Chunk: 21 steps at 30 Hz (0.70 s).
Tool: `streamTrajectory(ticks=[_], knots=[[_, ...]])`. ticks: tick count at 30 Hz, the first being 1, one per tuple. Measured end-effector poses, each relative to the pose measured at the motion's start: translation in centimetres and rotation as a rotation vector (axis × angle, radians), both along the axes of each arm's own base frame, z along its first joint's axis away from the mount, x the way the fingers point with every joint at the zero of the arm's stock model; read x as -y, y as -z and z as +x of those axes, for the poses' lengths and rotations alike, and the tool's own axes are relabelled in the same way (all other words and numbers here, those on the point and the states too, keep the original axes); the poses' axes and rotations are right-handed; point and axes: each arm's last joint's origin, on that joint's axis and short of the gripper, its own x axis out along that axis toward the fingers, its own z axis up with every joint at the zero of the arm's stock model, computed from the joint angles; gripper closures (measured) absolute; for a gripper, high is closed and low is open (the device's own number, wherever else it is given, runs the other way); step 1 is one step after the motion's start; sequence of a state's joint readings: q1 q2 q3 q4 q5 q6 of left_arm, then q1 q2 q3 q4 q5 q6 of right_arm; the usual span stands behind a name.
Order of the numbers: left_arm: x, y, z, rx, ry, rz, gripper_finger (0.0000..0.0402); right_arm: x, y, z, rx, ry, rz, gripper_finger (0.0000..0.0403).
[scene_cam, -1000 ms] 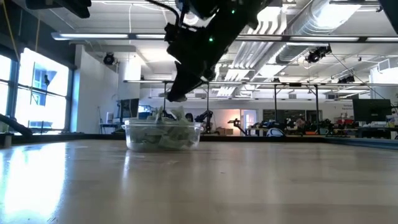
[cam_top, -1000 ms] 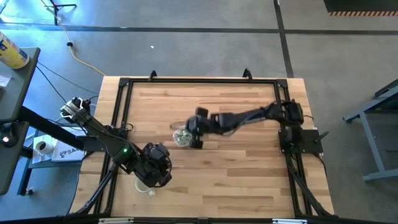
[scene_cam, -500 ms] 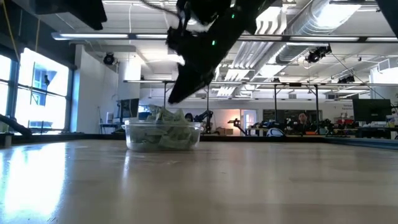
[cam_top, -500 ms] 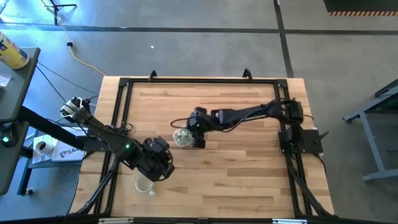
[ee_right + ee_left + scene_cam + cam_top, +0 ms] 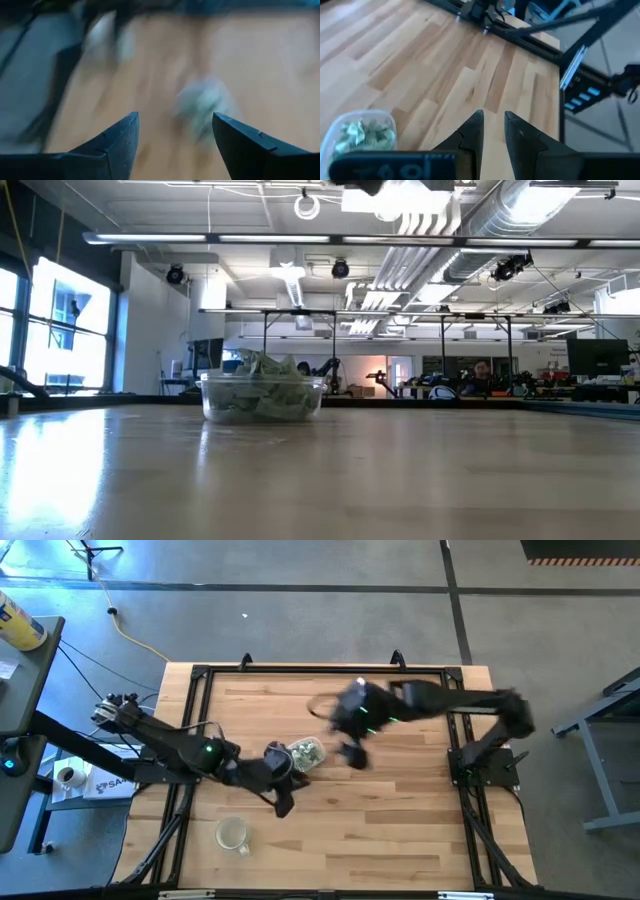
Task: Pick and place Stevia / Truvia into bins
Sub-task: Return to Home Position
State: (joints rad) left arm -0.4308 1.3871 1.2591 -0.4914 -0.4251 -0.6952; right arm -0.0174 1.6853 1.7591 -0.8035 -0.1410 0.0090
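The bin is a small clear tub (image 5: 305, 753) near the table's middle, heaped with green and white Stevia sachets (image 5: 262, 378); it stands on its base (image 5: 263, 416). My left gripper (image 5: 283, 803) is just to the near left of the tub. Its fingers stand a narrow gap apart (image 5: 493, 125) with only bare wood showing between them, and the tub (image 5: 362, 136) lies off to one side. My right gripper (image 5: 353, 754) is raised high to the right of the tub, its fingers spread wide (image 5: 174, 131) and empty, with the tub (image 5: 202, 102) blurred below.
A round white cup (image 5: 232, 834) stands near the table's front left. A black frame (image 5: 196, 690) runs round the wooden table top. Bare wood lies to the right of and in front of the tub. The low view shows no arm.
My right gripper has risen quickly out of the tub, going up and toward the table's right and far side, out of the low view. My left gripper has left its place over the cup and swung toward the tub, rising and turning. The tub has stayed put.
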Motion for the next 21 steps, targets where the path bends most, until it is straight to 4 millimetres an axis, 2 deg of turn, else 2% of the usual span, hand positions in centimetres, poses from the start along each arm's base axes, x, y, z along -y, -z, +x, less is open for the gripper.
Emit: streamTrajectory(ticks=[2, 4, 6, 7, 11, 15, 17, 18, 21], knots=[[0.1, 1.8, 0.3, 0.038, 0.058, 0.019, 0.0289, -0.9, 0.6, -3.2, -0.079, -0.048, 0.056, 0.0160], [0.4, 4.1, 0.7, 0.106, 0.135, -0.010, 0.0289, -1.8, 2.6, -6.5, -0.121, -0.025, 0.107, 0.0160], [0.4, 5.3, 0.0, 0.188, 0.229, -0.042, 0.0289, -2.3, 4.1, -9.9, -0.064, 0.034, 0.169, 0.0159], [0.0, 5.2, -0.5, 0.246, 0.262, -0.055, 0.0289, -2.4, 4.3, -11.7, -0.008, 0.054, 0.205, 0.0159], [-3.1, 2.7, -4.4, 0.377, 0.281, 0.018, 0.0289, -1.8, 4.3, -18.3, 0.227, 0.088, 0.283, 0.0159], [-5.9, 1.2, -9.5, 0.342, 0.231, 0.118, 0.0289, -0.7, 5.4, -23.4, 0.357, 0.302, 0.273, 0.0159], [-6.7, 1.5, -11.7, 0.336, 0.207, 0.159, 0.0289, -0.5, 6.1, -25.5, 0.416, 0.388, 0.363, 0.0159], [-7.1, 1.6, -12.6, 0.358, 0.196, 0.166, 0.0289, -0.5, 6.4, -26.2, 0.468, 0.369, 0.375, 0.0159], [-7.9, 3.4, -14.8, 0.452, 0.181, 0.186, 0.0289, -0.8, 7.5, -27.4, 0.651, 0.176, 0.324, 0.0159]])
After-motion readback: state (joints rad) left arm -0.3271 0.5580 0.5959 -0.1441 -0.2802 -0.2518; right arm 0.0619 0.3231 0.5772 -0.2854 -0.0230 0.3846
